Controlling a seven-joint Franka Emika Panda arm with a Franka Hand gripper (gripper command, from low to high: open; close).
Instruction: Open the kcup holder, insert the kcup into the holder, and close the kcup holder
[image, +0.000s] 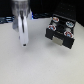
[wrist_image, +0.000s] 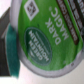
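The kcup (wrist_image: 46, 35) fills the wrist view, its green printed top facing the camera and slightly tilted. One teal finger pad (wrist_image: 11, 47) presses against its rim; the other finger is hidden. In the exterior view my gripper (image: 23, 42) hangs pointing down over the table at the exterior view's left, blurred, and the kcup cannot be made out there. The kcup holder (image: 61, 41), black and boxy, stands at the exterior view's right, well apart from the gripper. Its tray is pulled out and shows round slots.
Several pods with white or reddish tops (image: 54, 20) sit in the holder's tray slots. The pale table (image: 40, 65) stretches between the gripper and the holder. Dark clutter lines the far edge behind the arm.
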